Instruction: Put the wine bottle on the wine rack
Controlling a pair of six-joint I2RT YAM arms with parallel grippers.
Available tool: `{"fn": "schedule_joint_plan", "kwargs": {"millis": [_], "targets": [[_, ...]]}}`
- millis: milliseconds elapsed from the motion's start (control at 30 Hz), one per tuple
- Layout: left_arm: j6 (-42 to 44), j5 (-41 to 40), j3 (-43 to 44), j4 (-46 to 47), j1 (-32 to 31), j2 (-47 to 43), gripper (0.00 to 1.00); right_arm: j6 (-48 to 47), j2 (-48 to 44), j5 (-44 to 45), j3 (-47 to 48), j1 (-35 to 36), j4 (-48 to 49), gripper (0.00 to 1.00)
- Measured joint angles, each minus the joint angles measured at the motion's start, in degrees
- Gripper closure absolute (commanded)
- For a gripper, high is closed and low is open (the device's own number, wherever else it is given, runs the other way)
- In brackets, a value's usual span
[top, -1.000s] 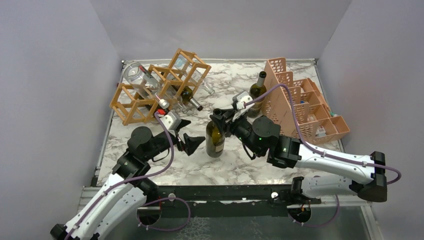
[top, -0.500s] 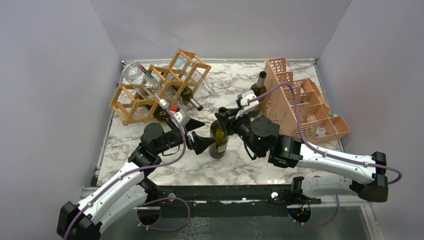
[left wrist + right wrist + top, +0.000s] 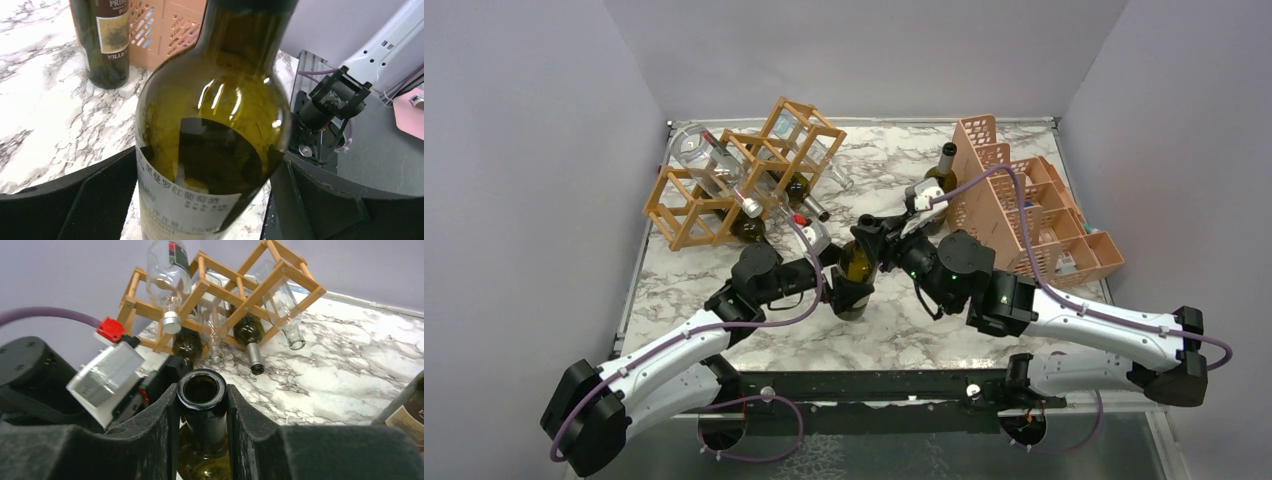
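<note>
Right end effector [image 3: 865, 232] is clamped shut on the neck of the wine bottle [image 3: 856, 264], just under the open mouth; in the right wrist view its two black pads press against either side of the dark green neck [image 3: 202, 405]. The bottle is held upright above the marble surface [image 3: 874, 340] at the middle of the overhead frame, its pale label showing low in the left wrist view [image 3: 215, 125].

Left end effector [image 3: 849, 292] is spread wide and grips nothing. Its fingers [image 3: 75, 200] flank the bottle's body, one on each side.

The wine rack [image 3: 769, 150] sits tilted at the upper left of the overhead frame, well apart from the held bottle, with several clear and dark bottles lying in its cells. A second wine bottle [image 3: 939, 172] stands upright at the upper centre-right, just beside the pink plastic crate [image 3: 1024, 210].
</note>
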Motion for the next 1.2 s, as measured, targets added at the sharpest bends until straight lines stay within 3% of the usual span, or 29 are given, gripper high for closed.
{"fn": "schedule_joint_plan", "kwargs": {"millis": [167, 333, 433, 467, 500, 567, 633, 867, 1200], "targets": [[0.1, -0.1, 0.0, 1.9, -1.6, 2.0, 0.1, -0.1, -2.4, -2.4, 0.0, 0.0, 0.6, 0.9], [1.8, -0.7, 0.0, 4.8, -2.6, 2.1, 0.48, 0.0, -5.0, -3.3, -1.0, -0.1, 0.9, 0.84], [3.1, -1.0, -0.1, 5.9, -3.3, 2.3, 0.71, 0.1, -6.4, -3.9, -1.9, -0.1, 0.9, 0.65], [3.8, -1.2, -0.1, 6.1, -3.3, 2.4, 0.91, 0.1, -6.8, -4.0, -2.0, -0.1, 0.5, 0.5], [4.4, -1.4, -0.1, 6.4, -3.3, 2.5, 1.0, 0.2, -7.2, -4.1, -2.0, -0.1, 0.1, 0.39], [6.4, -2.1, 0.0, 6.6, -3.3, 2.7, 1.0, 0.4, -8.1, -4.6, -2.0, 0.0, -0.5, 0.27], [8.5, -3.4, 0.1, 5.6, -3.0, 3.6, 1.0, 0.7, -9.9, -4.7, -2.0, 0.0, -1.5, 0.22], [23.1, -4.3, 3.9, 1.5, -2.6, 6.9, 1.0, 3.3, -12.7, -3.5, 2.2, 0.0, -13.2, 0.21], [54.2, 0.9, 9.9, 1.9, -2.6, 10.7, 1.0, 7.5, -18.9, -3.7, 8.0, 0.0, -27.0, 0.22]]}}
